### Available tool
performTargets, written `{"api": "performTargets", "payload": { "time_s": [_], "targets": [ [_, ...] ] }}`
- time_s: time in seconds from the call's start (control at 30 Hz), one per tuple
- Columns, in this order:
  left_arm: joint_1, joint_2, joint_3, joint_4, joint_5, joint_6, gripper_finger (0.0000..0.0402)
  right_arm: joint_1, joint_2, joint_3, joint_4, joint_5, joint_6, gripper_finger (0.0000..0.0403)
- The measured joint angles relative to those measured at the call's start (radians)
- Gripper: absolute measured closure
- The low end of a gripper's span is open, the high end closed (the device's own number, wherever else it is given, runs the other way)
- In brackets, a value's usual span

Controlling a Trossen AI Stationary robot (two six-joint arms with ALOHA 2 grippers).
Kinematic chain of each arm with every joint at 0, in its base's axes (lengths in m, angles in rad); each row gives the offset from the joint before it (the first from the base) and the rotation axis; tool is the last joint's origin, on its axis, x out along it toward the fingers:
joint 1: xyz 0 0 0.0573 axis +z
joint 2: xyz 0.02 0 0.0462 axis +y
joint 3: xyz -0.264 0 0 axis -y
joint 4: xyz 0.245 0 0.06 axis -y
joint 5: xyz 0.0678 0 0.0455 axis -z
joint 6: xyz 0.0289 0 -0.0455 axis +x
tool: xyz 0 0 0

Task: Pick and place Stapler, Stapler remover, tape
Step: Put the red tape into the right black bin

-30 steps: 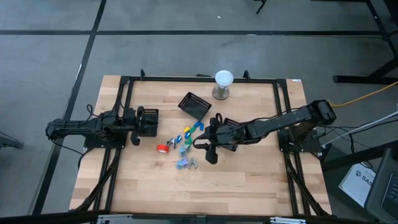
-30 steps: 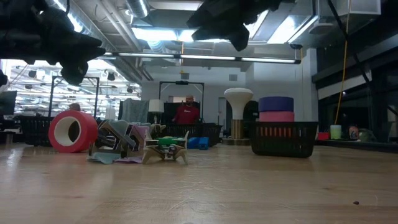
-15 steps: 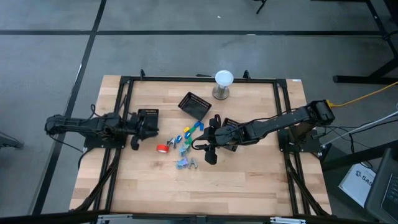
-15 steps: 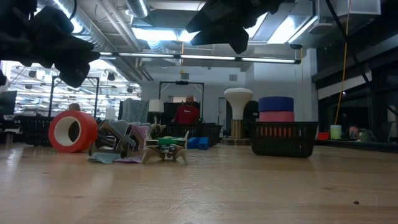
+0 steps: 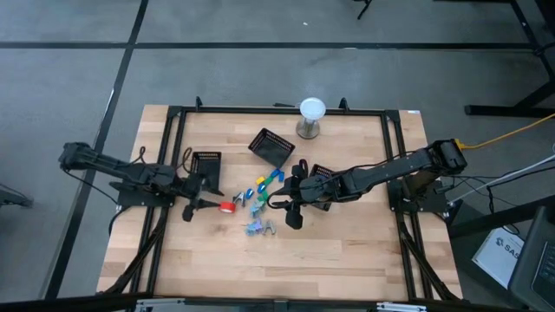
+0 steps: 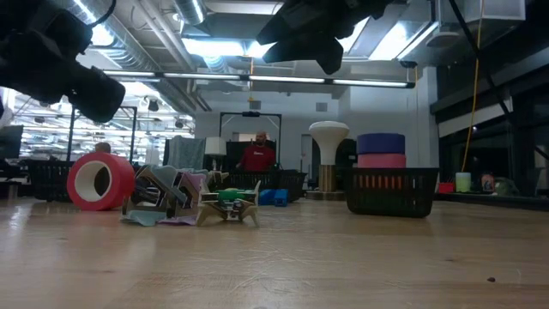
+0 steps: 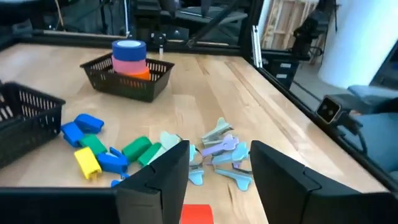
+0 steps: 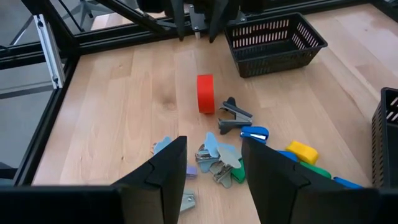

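A red tape roll (image 5: 225, 206) stands on its edge on the wooden table, also seen as the red tape roll (image 8: 206, 93). Beside it lie small blue, green and yellow staplers (image 7: 93, 149) and a heap of pastel stapler removers (image 7: 217, 155), with a black stapler remover (image 8: 233, 115). My left gripper (image 5: 206, 205) is open and hovers just left of the red roll, a little above it; a piece of the roll (image 7: 199, 213) shows low between its fingers. My right gripper (image 5: 293, 206) is open above the table, right of the heap, with nothing in it.
A small black basket (image 5: 206, 160) stands behind my left gripper, and a tilted one (image 5: 271, 146) farther back. A third basket (image 7: 127, 68) holds blue, pink and orange rolls. A white-topped stand (image 5: 312, 115) is at the far edge. A person stands in the room behind (image 6: 257, 154).
My left gripper has swung away from the small black basket toward the table's near edge and sunk a little, and now points at the red tape roll. The tape and the other things lie as before. My right arm has kept still.
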Motion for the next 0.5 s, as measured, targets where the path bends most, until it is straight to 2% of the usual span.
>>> {"api": "performTargets", "payload": {
  "time_s": [0.13, 0.27, 0.5],
  "targets": [
    [-0.046, 0.077, 0.000, 0.089, -0.052, 0.037, 0.0227, 0.000, 0.000, 0.000, 0.000, 0.000, 0.000, 0.0245],
    [-0.081, 0.143, 0.007, 0.098, -0.138, 0.039, 0.0223, 0.000, 0.000, 0.000, 0.000, 0.000, 0.000, 0.0245],
    [-0.109, 0.229, 0.009, 0.098, -0.212, -0.058, 0.0206, 0.000, 0.000, 0.000, 0.000, 0.000, 0.000, 0.0245]
  ]
}}
